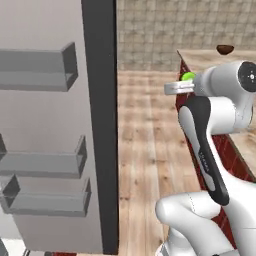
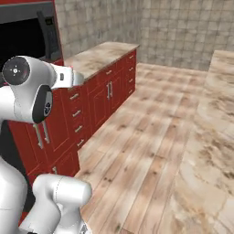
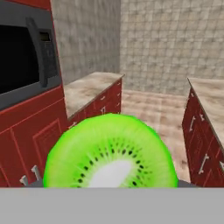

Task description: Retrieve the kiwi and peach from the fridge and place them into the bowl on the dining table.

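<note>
Hand view has the kiwi large and close at the gripper, cut face toward the camera; left base view shows it pinched in the gripper, raised beside the dining table, the bowl farther off on top; the fridge door stands open at left.

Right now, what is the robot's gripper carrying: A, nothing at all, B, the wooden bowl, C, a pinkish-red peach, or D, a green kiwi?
D: the hand view has the cut green kiwi right at the gripper, and the left base view shows that green fruit at the gripper, well short of the bowl on the dining table.
</note>
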Available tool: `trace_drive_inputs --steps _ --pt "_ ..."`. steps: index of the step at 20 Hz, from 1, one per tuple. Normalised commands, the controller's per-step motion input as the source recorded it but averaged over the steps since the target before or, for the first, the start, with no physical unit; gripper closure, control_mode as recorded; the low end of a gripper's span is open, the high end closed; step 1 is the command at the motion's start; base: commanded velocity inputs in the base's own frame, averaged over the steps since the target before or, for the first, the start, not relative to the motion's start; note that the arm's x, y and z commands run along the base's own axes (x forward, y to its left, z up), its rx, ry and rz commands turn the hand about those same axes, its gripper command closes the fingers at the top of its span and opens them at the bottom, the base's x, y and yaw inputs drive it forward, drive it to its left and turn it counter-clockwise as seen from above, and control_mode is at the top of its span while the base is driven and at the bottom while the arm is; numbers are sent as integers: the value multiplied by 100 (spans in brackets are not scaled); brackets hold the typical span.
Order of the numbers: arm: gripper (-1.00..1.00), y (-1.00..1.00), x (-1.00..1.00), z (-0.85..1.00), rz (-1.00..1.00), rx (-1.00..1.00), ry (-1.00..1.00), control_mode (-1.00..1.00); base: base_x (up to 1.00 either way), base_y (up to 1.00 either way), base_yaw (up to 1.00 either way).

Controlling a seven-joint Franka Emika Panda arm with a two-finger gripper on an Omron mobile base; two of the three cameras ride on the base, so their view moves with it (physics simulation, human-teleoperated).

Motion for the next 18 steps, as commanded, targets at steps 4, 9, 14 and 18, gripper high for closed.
trace_drive_inputs --steps 4,9,14,18 --pt "100 0 0 0 0 0 0 100 4 11 -62" --pt "100 0 0 0 0 0 0 100 69 40 -38" --pt "100 0 0 0 0 0 0 100 100 29 -13" --pt "100 0 0 0 0 0 0 100 100 3 -1"
